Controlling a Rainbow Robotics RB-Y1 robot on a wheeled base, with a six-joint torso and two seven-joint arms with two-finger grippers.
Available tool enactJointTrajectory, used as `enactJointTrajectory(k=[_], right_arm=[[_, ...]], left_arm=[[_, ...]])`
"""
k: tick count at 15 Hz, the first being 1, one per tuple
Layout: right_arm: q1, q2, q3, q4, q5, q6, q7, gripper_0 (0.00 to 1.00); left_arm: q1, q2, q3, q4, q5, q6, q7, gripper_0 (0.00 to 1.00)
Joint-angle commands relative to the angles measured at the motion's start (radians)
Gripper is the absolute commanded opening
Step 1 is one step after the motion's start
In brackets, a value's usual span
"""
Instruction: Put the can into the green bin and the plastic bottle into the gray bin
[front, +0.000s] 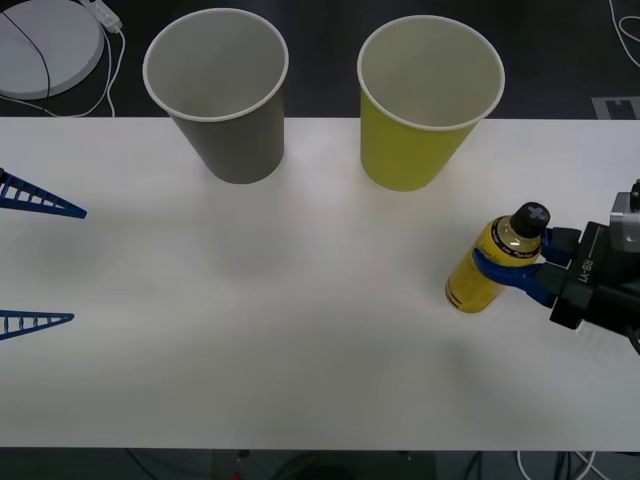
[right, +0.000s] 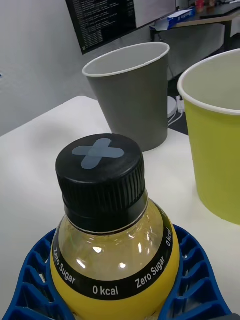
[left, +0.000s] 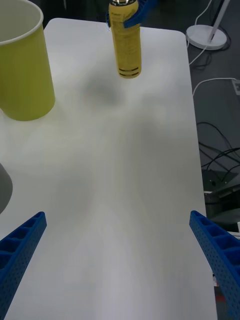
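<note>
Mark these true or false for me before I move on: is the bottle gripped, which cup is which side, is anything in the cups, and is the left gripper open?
1. The right gripper is closed around the plastic bottle. True.
2. The gray bin stands to the robot's right of the green bin. False: it stands to the left.
3. The bottle lies inside the gray bin. False: it is upright by the table's right side.
4. The left gripper is open and holds nothing. True.
</note>
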Motion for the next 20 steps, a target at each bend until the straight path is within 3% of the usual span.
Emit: enactJointTrajectory(k=[1, 9, 15, 20], right_arm=[[0.037, -0.006, -0.069, -0.081, 0.087, 0.018, -0.131, 0.0], [0.109, -0.013, -0.268, -0.328, 0.38, 0.02, -0.547, 0.0], [0.092, -0.082, -0.34, -0.491, 0.569, 0.021, -0.911, 0.0], [-0.006, -0.153, -0.34, -0.549, 0.657, 0.018, -1.162, 0.0]], left_arm=[[0.0, 0.0, 0.0, 0.0, 0.0, 0.0, 0.0, 1.0], [0.0, 0.0, 0.0, 0.0, 0.0, 0.0, 0.0, 1.0], [0.0, 0.0, 0.0, 0.0, 0.0, 0.0, 0.0, 1.0], [0.0, 0.0, 0.0, 0.0, 0.0, 0.0, 0.0, 1.0]])
